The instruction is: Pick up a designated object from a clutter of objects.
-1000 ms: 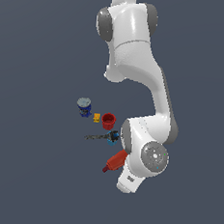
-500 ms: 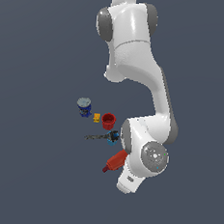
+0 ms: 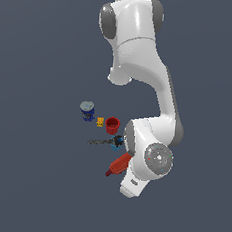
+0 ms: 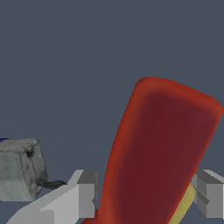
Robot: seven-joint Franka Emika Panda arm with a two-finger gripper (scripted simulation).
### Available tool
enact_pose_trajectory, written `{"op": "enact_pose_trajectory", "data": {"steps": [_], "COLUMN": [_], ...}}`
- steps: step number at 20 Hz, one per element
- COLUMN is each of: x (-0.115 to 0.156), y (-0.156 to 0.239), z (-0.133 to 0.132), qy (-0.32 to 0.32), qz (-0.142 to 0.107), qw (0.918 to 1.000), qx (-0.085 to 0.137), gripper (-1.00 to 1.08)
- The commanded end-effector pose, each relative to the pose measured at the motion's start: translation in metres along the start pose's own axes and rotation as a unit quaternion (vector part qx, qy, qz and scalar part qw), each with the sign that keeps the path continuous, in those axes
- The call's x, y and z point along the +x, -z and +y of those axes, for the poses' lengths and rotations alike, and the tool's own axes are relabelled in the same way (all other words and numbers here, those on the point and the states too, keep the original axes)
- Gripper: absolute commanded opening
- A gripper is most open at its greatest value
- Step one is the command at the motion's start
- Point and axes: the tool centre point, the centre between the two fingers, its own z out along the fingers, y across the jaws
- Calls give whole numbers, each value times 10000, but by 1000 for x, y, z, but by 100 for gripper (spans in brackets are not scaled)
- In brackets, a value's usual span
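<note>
Drill [image 4: 162, 153] handle is sitting between the gripper's [image 4: 146, 197] closed fingers, just beyond the thin grey tool [image 3: 101, 142] from the red cup [image 3: 112, 123], and moving with the arm.

No text, label, brand, number or sign can be read on anything in either view.
</note>
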Motion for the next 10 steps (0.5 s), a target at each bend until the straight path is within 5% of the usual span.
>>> {"op": "enact_pose_trajectory", "data": {"steps": [1,10], "x": [-5,-39], "y": [8,44], "z": [-2,-21], "qy": [-2,-5], "qz": [14,9], "qw": [10000,10000], "qx": [-22,-25], "gripper": [-100,-100]}}
